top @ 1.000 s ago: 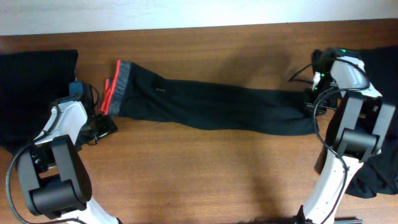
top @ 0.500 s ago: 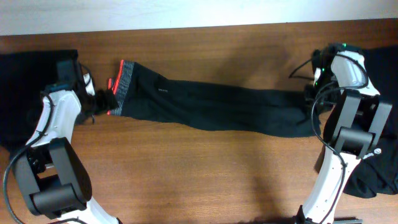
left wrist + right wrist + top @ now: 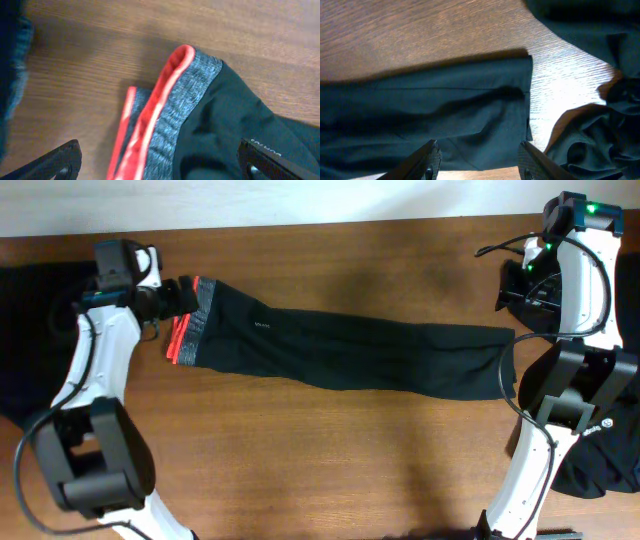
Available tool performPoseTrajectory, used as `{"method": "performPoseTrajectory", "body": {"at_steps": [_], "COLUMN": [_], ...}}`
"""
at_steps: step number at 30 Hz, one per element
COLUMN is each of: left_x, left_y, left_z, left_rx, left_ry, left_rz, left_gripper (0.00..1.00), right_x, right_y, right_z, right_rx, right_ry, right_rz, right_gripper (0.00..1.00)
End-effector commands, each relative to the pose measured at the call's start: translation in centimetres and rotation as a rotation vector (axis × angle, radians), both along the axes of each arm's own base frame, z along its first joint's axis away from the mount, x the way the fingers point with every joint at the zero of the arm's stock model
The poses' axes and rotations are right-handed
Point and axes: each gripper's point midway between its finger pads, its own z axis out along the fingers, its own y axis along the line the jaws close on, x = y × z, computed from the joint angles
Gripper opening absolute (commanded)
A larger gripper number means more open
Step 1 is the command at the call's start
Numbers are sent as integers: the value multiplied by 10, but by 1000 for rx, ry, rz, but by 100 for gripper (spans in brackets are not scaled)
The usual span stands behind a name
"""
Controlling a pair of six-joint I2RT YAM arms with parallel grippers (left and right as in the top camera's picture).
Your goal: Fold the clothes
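Observation:
Long black trousers (image 3: 350,355) lie stretched across the wooden table, the red-edged grey waistband (image 3: 193,315) at the left and the leg ends (image 3: 495,360) at the right. My left gripper (image 3: 172,298) hovers over the waistband's far end, open. In the left wrist view the waistband (image 3: 185,95) fills the middle, with the gripper (image 3: 160,167) wide open and one fingertip (image 3: 57,162) on each side. My right gripper (image 3: 520,288) is beyond the leg ends, open and empty. The right wrist view shows the leg hem (image 3: 470,105) below the gripper (image 3: 480,165).
A black garment (image 3: 40,330) lies at the table's left end. More black clothes (image 3: 615,450) are heaped at the right end, close to the leg hem (image 3: 590,140). Bare wood (image 3: 330,460) lies in front of the trousers.
My right gripper has opened, let go of the leg ends and drawn back toward the far right. My left gripper has moved from the waistband's near end to its far end.

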Motion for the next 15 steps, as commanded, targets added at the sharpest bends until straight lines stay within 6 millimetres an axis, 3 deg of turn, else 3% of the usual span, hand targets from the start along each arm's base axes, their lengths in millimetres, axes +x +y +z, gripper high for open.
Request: {"method": "performPoseTrajectory", "body": {"at_steps": [1,4,10,15], "left_x": [-1,-8,-9,-11], "left_y": [-6,-7,-5,-11], "left_z": [-39,-54,-58,-72], "left_rx": [-15,-19,-17,-47], "left_ry": [82,138,148,175], "left_rz": [-30,-29,-26,-40], "left_gripper": [99,99,99,95], "right_x": [3,1,0,-1], "right_y": [5,5,6,6], "right_z": [9,9,9,9], "right_rx": [20,21,23,25], "right_ry": [-29,-22,-16,-12], "right_rz": [17,17,17,17], "right_gripper": [55,55,54,49]}}
